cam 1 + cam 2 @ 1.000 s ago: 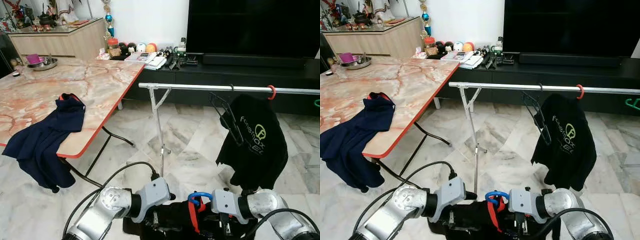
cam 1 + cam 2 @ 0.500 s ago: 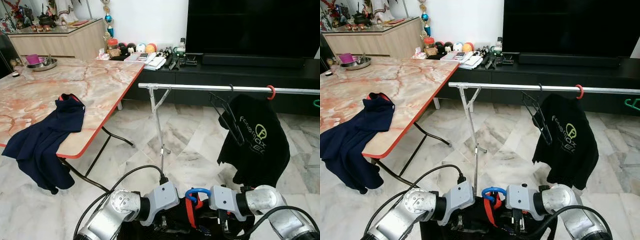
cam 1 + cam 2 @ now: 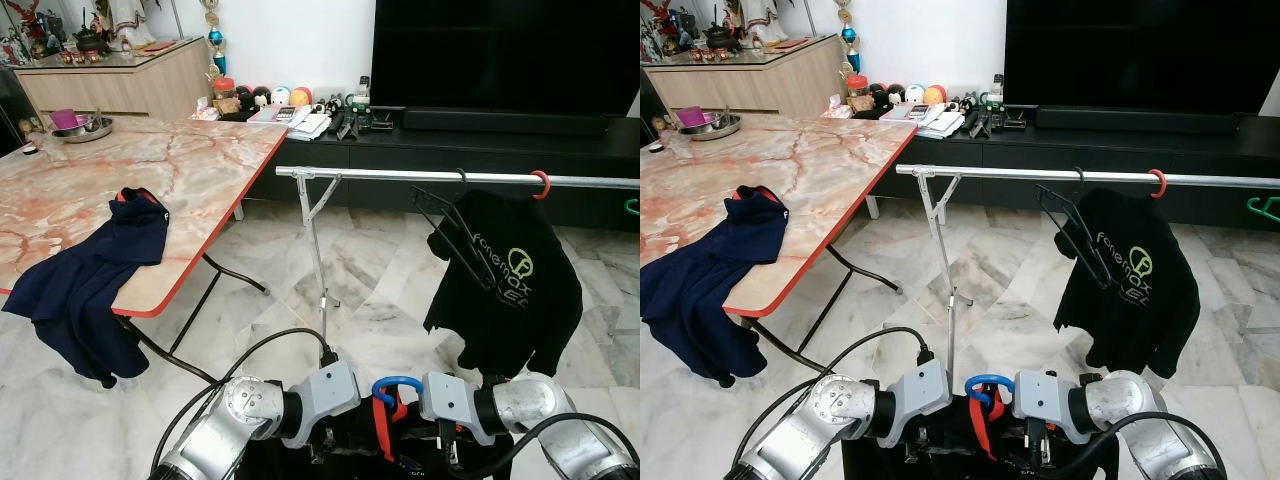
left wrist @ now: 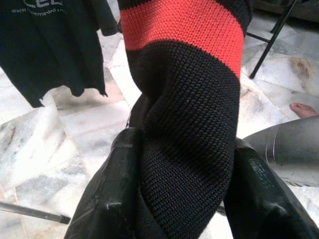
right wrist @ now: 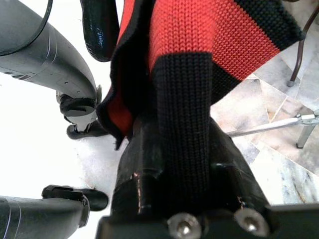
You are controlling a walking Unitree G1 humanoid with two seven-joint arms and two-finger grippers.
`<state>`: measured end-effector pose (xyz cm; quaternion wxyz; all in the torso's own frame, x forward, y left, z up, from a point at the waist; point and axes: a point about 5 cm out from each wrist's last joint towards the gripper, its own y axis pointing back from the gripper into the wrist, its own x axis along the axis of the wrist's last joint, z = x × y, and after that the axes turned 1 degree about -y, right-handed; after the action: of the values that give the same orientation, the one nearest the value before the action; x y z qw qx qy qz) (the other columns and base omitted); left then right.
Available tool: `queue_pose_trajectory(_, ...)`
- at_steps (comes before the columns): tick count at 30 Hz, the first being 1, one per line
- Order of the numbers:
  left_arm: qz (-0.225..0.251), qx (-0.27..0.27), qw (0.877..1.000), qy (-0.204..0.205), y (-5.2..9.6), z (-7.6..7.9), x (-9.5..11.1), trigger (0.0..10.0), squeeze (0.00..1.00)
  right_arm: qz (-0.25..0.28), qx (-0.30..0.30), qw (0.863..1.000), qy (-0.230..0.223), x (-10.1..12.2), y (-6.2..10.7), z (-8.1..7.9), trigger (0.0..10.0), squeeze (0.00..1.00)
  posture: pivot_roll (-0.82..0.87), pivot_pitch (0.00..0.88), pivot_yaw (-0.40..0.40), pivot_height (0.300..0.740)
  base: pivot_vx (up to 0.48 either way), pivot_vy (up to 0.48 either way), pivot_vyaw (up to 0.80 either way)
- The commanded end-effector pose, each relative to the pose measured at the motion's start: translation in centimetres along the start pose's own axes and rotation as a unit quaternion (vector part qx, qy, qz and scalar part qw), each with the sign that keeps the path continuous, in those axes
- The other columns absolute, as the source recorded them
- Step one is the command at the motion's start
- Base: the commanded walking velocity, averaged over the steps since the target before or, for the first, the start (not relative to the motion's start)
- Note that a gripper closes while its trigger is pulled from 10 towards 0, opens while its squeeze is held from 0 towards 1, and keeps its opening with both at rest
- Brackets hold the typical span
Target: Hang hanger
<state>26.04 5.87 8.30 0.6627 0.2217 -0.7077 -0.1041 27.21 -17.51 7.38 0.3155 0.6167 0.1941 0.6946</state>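
Low in front of the robot, left gripper [image 4: 182, 199] and right gripper [image 5: 182, 164] both pinching shut on a black-and-red knit garment [image 4: 187, 99], its blue hanger [image 3: 397, 386] hook poking up between the wrists, silver rail [image 3: 420, 176] standing well beyond, carrying a black shirt [image 3: 510, 290].

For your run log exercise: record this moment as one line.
left gripper: shut on garment | right gripper: shut on garment | blue hanger hook low | rail unreached
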Motion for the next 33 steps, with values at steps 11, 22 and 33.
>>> queue_pose_trajectory(11,-0.032,-0.040,0.998,-0.036,-1.3,1.3,-0.4,0.0,0.00,0.032,-0.029,0.999,0.015,1.6,1.0,1.1,0.0,0.00,0.06,0.000,0.020,0.740,0.000,0.000,0.00)
queue_pose_trajectory(22,-0.062,-0.017,0.997,-0.050,-1.6,1.0,-1.2,0.0,0.00,0.035,-0.029,0.999,0.019,2.1,0.8,1.2,0.0,0.00,0.06,0.000,0.021,0.740,0.000,0.000,0.00)
queue_pose_trajectory(33,-0.066,-0.008,0.996,-0.052,-1.7,0.8,-1.5,0.0,0.00,0.033,-0.034,0.999,0.018,2.0,1.0,1.5,0.0,0.00,0.06,0.000,0.019,0.740,0.000,0.000,0.00)
